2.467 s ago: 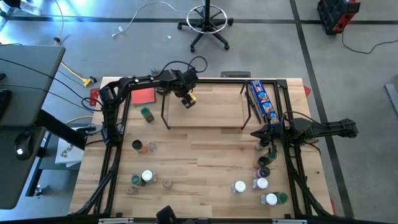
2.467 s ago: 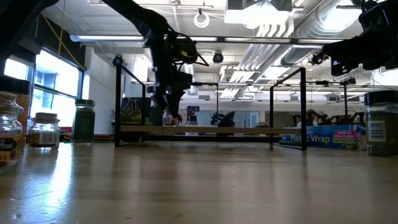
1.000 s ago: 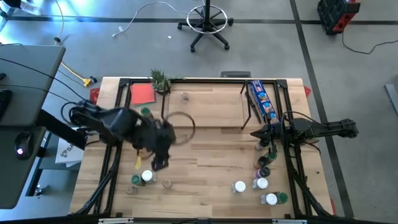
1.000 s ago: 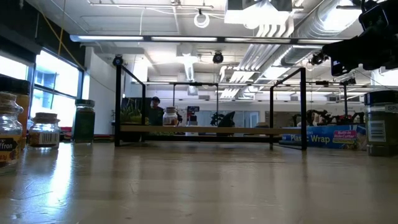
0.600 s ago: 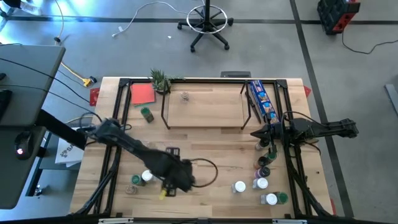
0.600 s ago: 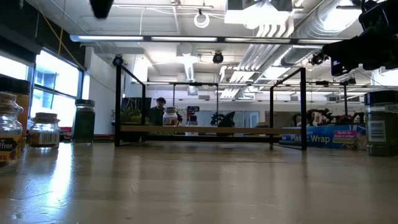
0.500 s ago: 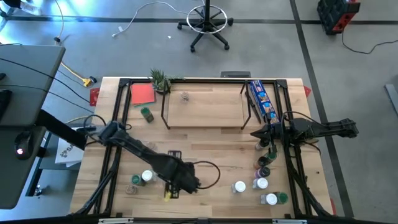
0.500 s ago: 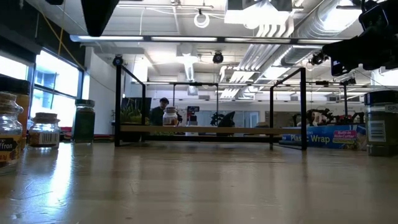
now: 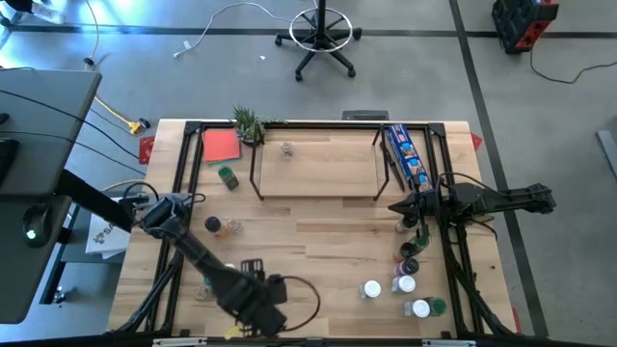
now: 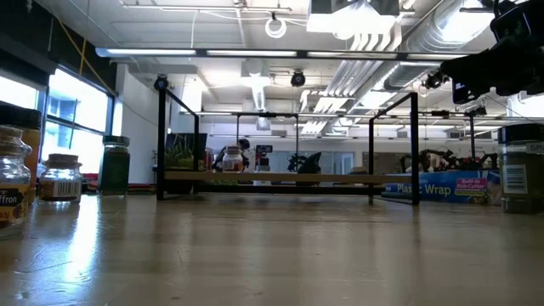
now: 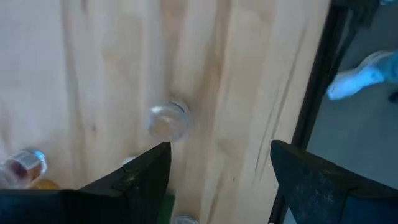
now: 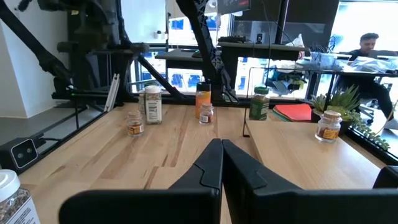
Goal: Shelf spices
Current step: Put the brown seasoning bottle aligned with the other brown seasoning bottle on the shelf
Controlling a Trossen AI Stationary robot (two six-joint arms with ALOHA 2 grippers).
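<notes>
The light-wood shelf (image 9: 318, 166) stands on black legs at the table's far side, with one small jar (image 9: 286, 149) upright on its left part, also seen in the low view (image 10: 231, 159). Other spice jars stand on the table: a green one (image 9: 228, 177), a black-lidded and an orange one (image 9: 220, 226), and a cluster at the right (image 9: 405, 275). My left gripper (image 9: 241, 326) hangs open over the near edge; in its wrist view (image 11: 217, 155) a clear-lidded jar (image 11: 168, 119) stands on the table beyond the fingers. My right gripper (image 9: 398, 207) is shut above the right-hand jars, fingers together (image 12: 222, 163).
A blue packet (image 9: 406, 154) lies along the shelf's right end. A red square (image 9: 222, 146) and a small plant (image 9: 248, 123) sit at the far left. Black frame bars (image 11: 323, 74) run along the table's edges. Bare wood lies between the shelf and the near jars.
My left arm has swept from the table's middle left toward the near edge, and now covers the near-left jars. The jar on the shelf has stayed in place. My right arm has kept still.
</notes>
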